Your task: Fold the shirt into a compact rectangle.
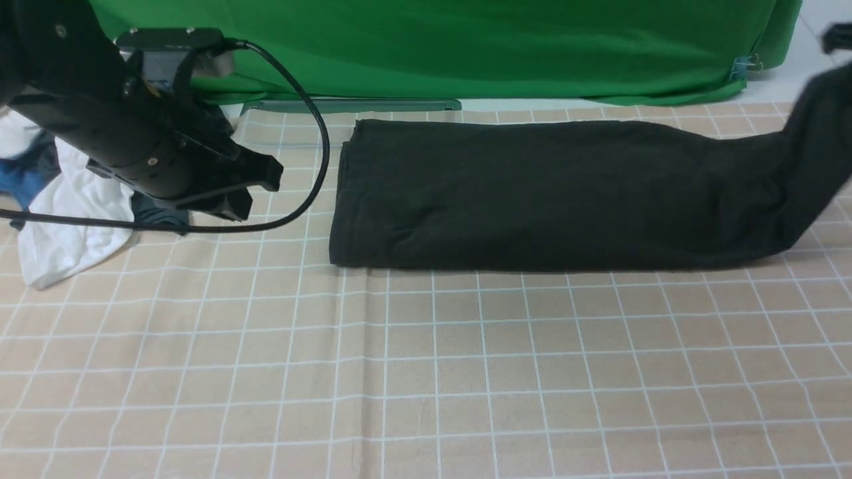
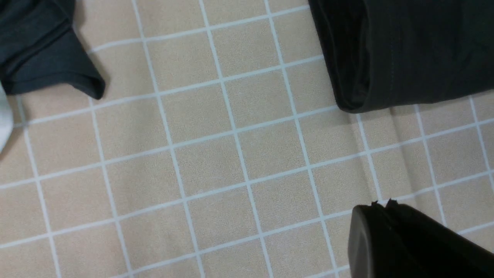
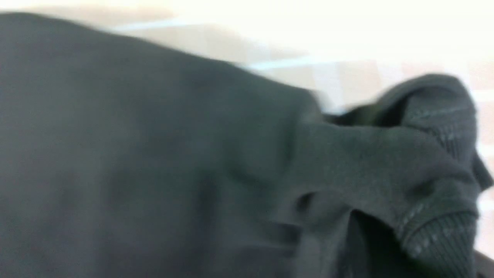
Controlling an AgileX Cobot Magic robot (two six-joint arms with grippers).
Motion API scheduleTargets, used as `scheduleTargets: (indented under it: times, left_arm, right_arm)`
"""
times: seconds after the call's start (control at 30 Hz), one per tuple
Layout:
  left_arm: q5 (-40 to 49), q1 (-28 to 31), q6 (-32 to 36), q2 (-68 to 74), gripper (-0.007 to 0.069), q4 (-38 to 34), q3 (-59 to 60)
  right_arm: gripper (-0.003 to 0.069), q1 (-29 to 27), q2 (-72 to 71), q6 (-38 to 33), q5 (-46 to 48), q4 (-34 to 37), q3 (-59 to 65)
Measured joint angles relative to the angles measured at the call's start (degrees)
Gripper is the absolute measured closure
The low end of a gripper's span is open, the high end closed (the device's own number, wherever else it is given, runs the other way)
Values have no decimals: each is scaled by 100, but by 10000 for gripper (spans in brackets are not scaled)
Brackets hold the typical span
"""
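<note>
we have the black shirt (image 1: 532,199) on the table (image 1: 426,372) as a long, thin strip. one end lies flat, off to the right of our left tool (image 2: 386,204) and apart from it. the other end goes up to our right tool (image 3: 370,224), which has a bunch of the cloth pinched in its tips. our left tool is shut with no cloth in it. it hangs over the table, between the shirt and the pile of other clothes (image 1: 80,206).

we think the step now is to bring the lifted end back over the flat part, so the strip gets short. to do it well, we should keep our right tool shut tight and lift just enough that the cloth does not drag. then we swing it toward the side where our left tool is, slow and even, with the long edges lined up. if we pull too hard, the whole shirt may slide along or twist. the cloth looks soft, so it may sag and make lumps under the fold. we should set the end down low, and only then let go. our left tool can wait out of the way, or press softly on the flat end if it starts to slip.
</note>
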Motion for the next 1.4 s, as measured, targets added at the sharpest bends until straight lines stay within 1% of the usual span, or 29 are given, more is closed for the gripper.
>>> scheduleTargets:
  times: [0.1,0.13,0.2,0.47,0.57,0.6,0.7,0.93,1.03,1.1,1.17,1.2,1.23,1.3,1.37,1.4]
  left_arm:
    - [0,0,-29,0,606,39,0]
    - [0,0,-52,0,606,38,0]
    - [0,0,-100,-7,606,58,0]
    - [0,0,-123,-7,606,58,0]
    - [0,0,-130,-7,606,21,0]
    - [0,0,-130,-7,606,20,0]
    - [0,0,-130,-7,606,2,0]
    - [0,0,-130,-7,606,-78,0]
    - [-5,0,-130,-7,606,-78,0]
    - [-5,0,-130,-7,606,-85,0]
    - [-5,0,-135,-7,606,-91,0]
    - [-5,0,-135,-7,606,-91,0]
    - [-5,0,-135,-7,606,-91,0]
    - [-5,0,-135,-7,606,-91,0]
    - [-5,0,-135,-7,606,-91,0]
    - [-13,0,-135,-7,606,-101,0]
  right_arm:
    - [568,641,-65,0,-13,339,-47]
    - [568,778,-68,5,-21,377,-47]
    - [568,1291,-68,53,-120,570,-47]
    - [568,2884,202,365,-1142,1033,-75]
    - [568,3277,369,490,-1566,1162,-93]
    - [568,3300,382,490,-1596,1175,-93]
    - [568,3610,611,608,-2064,1333,-93]
    - [555,3882,1023,701,-2803,1541,-93]
    - [496,3953,1178,784,-3214,1764,-93]
    - [403,3995,1247,796,-3483,1897,-93]
    - [287,4028,1302,772,-3616,1984,-93]
    - [244,4035,1314,716,-3620,2013,-93]
    - [217,4035,1319,625,-3596,2028,-93]
    - [183,4011,1303,361,-3452,2031,-93]
    - [190,3935,1226,193,-3205,1971,-93]
    - [209,3876,1152,154,-3063,1900,-93]
